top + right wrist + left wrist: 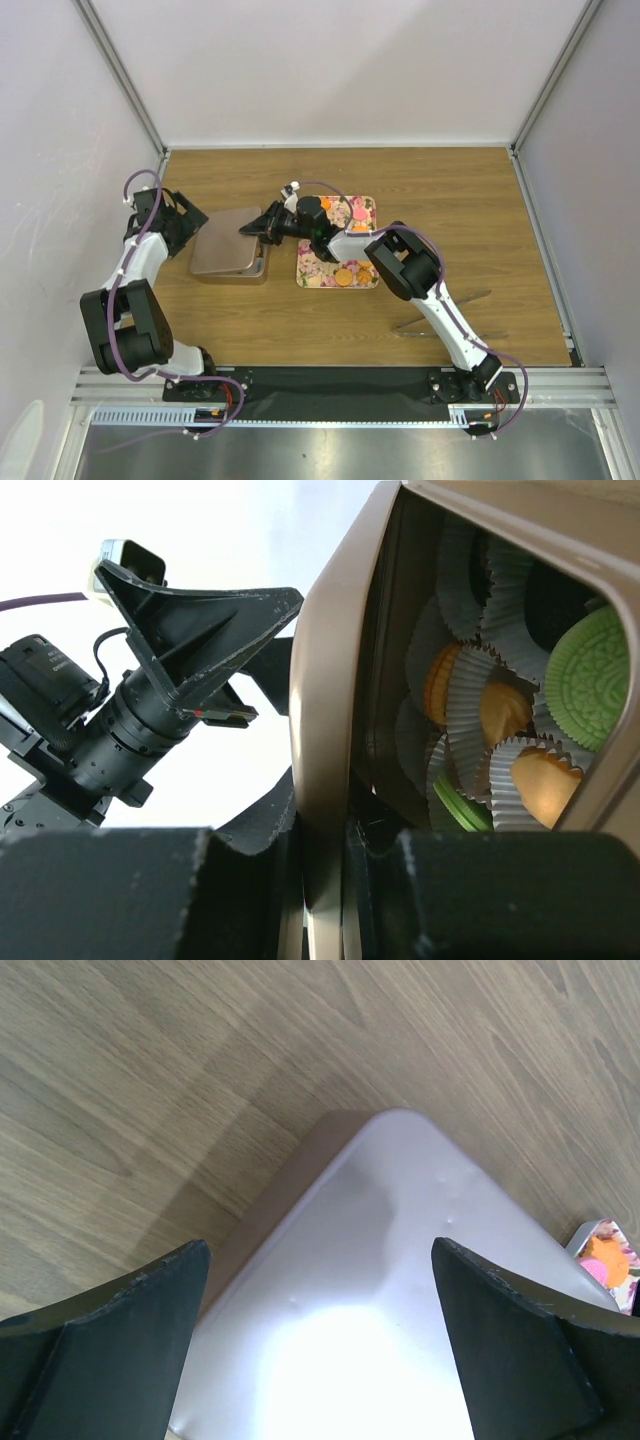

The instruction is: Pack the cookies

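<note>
Cookies (590, 675) in paper cups (468, 715) (green, orange)

**Matt wood, satin metal, crimped paper**
The brown wood-grain worktop (450, 200) looks smooth and matt; the grey rectangular metal tin (380, 1260) shows a satin sheen; white fluted paper cups (470, 715) hold the dull, embossed round cookies (590, 675).

Wooden table (455, 190), pale walls (340, 70)
</note>
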Action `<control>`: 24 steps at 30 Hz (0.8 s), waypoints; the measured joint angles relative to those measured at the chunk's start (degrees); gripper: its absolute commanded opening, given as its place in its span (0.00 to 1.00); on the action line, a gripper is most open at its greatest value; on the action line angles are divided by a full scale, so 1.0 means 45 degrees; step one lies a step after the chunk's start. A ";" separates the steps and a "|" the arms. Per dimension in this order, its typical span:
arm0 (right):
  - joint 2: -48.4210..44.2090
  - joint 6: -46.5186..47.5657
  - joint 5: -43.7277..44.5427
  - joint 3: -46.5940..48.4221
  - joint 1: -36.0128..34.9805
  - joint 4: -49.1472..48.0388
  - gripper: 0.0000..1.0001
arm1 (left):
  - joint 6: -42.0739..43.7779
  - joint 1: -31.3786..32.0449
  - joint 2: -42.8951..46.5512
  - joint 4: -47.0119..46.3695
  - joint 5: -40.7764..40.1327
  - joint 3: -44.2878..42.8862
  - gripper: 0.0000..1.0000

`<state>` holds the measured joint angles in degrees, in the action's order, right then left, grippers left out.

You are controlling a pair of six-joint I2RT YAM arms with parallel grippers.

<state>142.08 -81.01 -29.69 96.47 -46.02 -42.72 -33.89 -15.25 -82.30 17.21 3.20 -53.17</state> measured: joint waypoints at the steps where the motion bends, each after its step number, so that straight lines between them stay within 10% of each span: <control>1: 0.0000 0.0000 0.0005 -0.0039 -0.0010 -0.0005 0.01 | 0.0005 0.0019 -0.0015 -0.0005 0.0000 0.0000 0.99; 24: 0.0000 -0.0627 -0.0078 -0.1156 0.0330 -0.1481 0.20 | 0.0209 0.0316 -0.0665 0.0000 -0.0005 0.0000 0.97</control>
<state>142.08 -83.83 -30.04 91.26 -44.53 -49.39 -32.95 -13.82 -85.30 17.21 3.18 -53.17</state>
